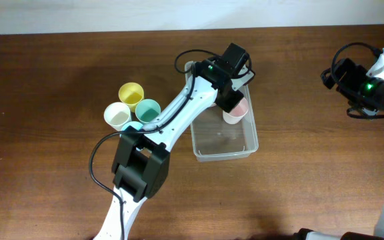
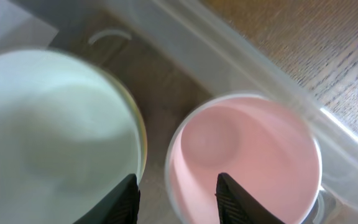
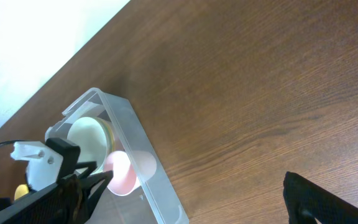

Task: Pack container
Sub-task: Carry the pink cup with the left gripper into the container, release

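left wrist view: spread gripper at pink cup inside container

left wrist view, nearest: the left gripper (image 2: pixel 178 198) is spread. its two black fingers (image 2: pixel 128 202) straddle the near rim of a pale pink round plastic cup (image 2: pixel 247 155), one inside and one outside; neither is seen pressing the rim. just beside it stands a pale mint round plastic cup (image 2: pixel 48 137). both stand inside the clear rectangular plastic container (image 2: pixel 260 68), the pink one close to a long wall.

overhead: the container lies mid-table on the brown wooden table (image 1: pixel 45 67), partly under the left arm.

handling, as a judgement: thin-walled, light, somewhat flexible, smooth and liable to slide. take hold on a bare stretch of rim along a long wall; avoid hard squeezing.

labels: a pale patch at the far short end may be a label. no writing or brand is legible.

across the left arm from the container, small cups cluster: yellow cup (image 1: pixel 131 95), teal cup (image 1: pixel 147 110), cream cup (image 1: pixel 117 117).

farthest: the right gripper (image 1: pixel 339 75) sits near the table's right edge, well apart. it is spread wide.
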Robot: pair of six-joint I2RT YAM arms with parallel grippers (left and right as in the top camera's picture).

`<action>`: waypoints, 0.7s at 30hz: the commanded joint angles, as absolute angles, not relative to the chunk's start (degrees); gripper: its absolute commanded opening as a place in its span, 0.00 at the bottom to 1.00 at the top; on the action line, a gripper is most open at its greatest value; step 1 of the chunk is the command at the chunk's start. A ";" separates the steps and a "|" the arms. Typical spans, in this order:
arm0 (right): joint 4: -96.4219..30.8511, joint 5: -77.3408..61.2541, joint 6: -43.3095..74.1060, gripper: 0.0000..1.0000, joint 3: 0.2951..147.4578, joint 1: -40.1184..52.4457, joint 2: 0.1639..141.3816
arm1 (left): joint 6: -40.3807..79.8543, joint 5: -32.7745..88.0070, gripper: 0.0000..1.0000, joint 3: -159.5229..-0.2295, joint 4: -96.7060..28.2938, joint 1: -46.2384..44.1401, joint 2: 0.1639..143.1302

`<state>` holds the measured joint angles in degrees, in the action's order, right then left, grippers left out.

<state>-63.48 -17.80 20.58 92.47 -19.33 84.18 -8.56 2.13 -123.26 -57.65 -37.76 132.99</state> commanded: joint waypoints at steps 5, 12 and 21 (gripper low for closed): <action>-63.51 -17.28 20.45 0.99 92.86 -19.57 84.09 | -2.20 1.08 0.62 -146.80 -75.37 -31.42 131.59; -63.51 -17.28 20.45 0.99 92.84 -19.57 84.09 | -0.54 1.10 0.72 -157.56 -89.21 -20.23 131.13; -63.51 -17.28 20.45 0.99 92.86 -19.57 84.09 | 4.49 4.27 0.69 -147.98 -91.81 -6.26 133.14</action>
<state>-63.48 -17.80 20.58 92.47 -19.33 84.18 2.13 1.78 -151.68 -92.14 -9.17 131.33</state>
